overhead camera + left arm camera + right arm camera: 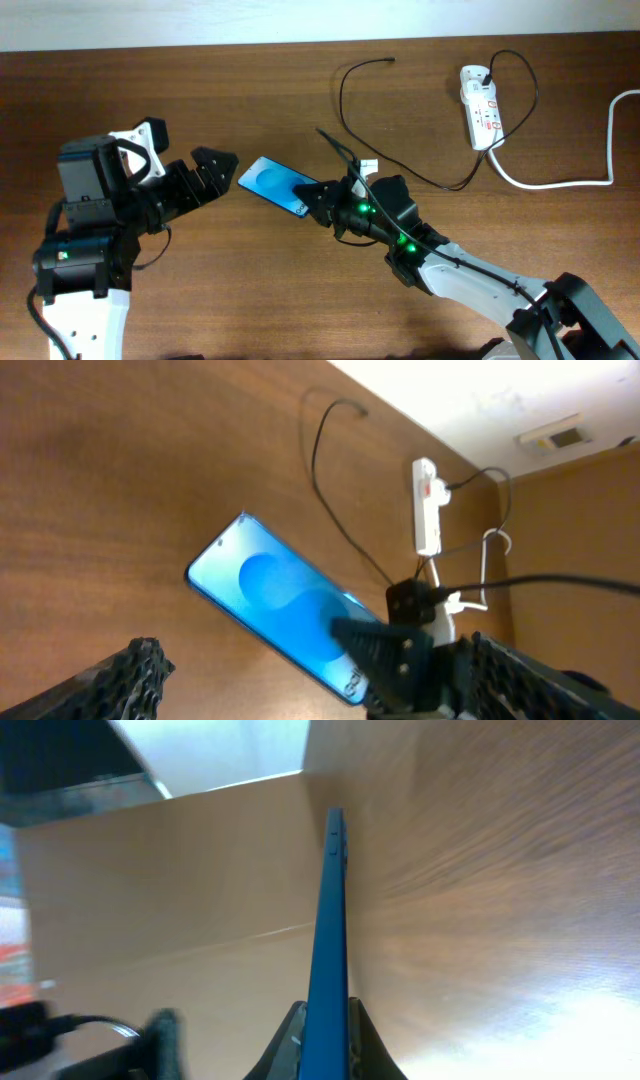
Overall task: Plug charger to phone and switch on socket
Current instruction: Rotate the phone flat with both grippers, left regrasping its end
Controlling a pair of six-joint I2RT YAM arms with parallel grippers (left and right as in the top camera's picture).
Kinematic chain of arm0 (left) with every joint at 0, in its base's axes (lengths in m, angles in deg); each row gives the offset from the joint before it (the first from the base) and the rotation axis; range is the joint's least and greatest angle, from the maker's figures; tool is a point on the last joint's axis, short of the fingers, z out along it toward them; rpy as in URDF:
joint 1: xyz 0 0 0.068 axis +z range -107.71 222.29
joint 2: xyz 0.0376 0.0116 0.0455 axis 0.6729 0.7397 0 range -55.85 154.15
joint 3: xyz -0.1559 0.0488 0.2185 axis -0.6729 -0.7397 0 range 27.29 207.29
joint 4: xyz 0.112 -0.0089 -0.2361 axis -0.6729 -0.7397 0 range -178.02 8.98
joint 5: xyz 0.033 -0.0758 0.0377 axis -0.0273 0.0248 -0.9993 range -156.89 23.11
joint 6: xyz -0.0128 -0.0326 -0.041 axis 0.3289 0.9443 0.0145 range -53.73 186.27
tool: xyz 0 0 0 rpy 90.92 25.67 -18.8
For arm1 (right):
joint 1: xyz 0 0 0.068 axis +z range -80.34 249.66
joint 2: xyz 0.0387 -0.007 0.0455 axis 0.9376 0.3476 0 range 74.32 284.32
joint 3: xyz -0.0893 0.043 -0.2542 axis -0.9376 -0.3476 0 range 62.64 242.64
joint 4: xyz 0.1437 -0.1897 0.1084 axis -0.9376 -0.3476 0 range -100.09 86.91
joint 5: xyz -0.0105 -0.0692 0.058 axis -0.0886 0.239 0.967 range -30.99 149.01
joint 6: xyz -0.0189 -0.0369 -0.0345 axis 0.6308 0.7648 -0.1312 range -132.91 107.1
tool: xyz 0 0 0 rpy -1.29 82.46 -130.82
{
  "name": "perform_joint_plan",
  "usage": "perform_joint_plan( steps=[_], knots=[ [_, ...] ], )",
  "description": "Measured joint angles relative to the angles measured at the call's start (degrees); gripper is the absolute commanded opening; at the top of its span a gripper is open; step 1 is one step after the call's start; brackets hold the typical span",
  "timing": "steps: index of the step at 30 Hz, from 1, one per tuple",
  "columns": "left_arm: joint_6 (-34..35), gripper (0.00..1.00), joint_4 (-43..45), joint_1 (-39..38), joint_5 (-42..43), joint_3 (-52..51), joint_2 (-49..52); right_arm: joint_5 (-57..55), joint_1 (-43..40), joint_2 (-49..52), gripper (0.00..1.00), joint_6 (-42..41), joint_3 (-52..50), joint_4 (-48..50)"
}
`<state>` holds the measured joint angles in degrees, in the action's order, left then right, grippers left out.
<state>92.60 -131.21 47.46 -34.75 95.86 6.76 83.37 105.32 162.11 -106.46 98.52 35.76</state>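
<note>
Overhead, we find the smartphone [272,184] lying on a diagonal, its long axis running from upper left to lower right. The right fingers [318,203] pinch its lower-right end. The right wrist view confirms this, showing the blue edge clamped between them. The smartphone is held well above the tabletop [250,90].

The left fingers [214,162] are spread wide, just beside the free upper-left end and apart from it.

The charger cable [343,100] loops from the white power strip [481,108] at the far right. Its plug tip [390,60] lies loose near the far edge, well apart from both arms.

We judge the coming move turns on the smartphone's free end. It lies to the left, away from the right arm, which is occupied. That leaves the empty left fingers with a short reach.
</note>
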Motion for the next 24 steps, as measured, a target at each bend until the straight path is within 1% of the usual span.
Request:
perform_joint_plan(
  steps=[3, 5, 7, 10, 13, 15, 16, 17, 21, 24],
  knots=[
    [-0.39, 0.99, -2.93, 0.0, -0.04, 0.02, 0.0, 0.87, 0.0, -0.09, 0.04, -6.78, 0.0, 0.83],
    [-0.42, 0.99, -4.07, 0.0, -0.02, 0.0, 0.0, 0.81, 0.0, -0.11, 0.04, -14.58, 0.0, 0.85],
    [-0.37, 0.99, -4.59, 0.0, -0.02, 0.02, 0.0, 0.02, 0.0, -0.11, 0.04, -20.5, 0.0, 1.03],
    [2.14, 0.99, -4.96, 0.0, -0.02, 0.0, 0.0, -1.36, 0.0, -0.09, 0.04, -23.89, -0.02, 2.29],
    [8.87, 0.99, -6.1, 0.0, -0.02, 0.02, 0.07, -1.99, 0.0, -0.11, 0.04, -25.16, -0.02, 6.1],
    [14.23, 0.99, -9.42, 0.0, 0.02, 0.17, 0.96, -2.21, 0.0, -0.13, 0.04, -25.31, -0.02, 6.12],
    [18.29, 0.99, -12.26, 0.0, 0.44, 0.24, 2.29, -2.21, 0.0, -0.13, 0.04, -25.44, -0.02, 6.16],
    [21.2, 0.99, -13.2, 0.0, 1.2, 0.28, 3.48, -2.05, 0.0, -0.11, 0.04, -25.4, -0.02, 6.14],
    [29.2, 0.99, -13.44, -0.52, 4.66, 0.28, 8.44, -0.63, 0.0, -0.13, 0.04, -25.4, -0.02, 6.14],
    [35.74, 0.99, -12.87, -3.15, 5.2, 0.28, 10.67, 0.0, 0.0, -0.13, 0.04, -25.38, -0.02, 6.16]
  ],
)
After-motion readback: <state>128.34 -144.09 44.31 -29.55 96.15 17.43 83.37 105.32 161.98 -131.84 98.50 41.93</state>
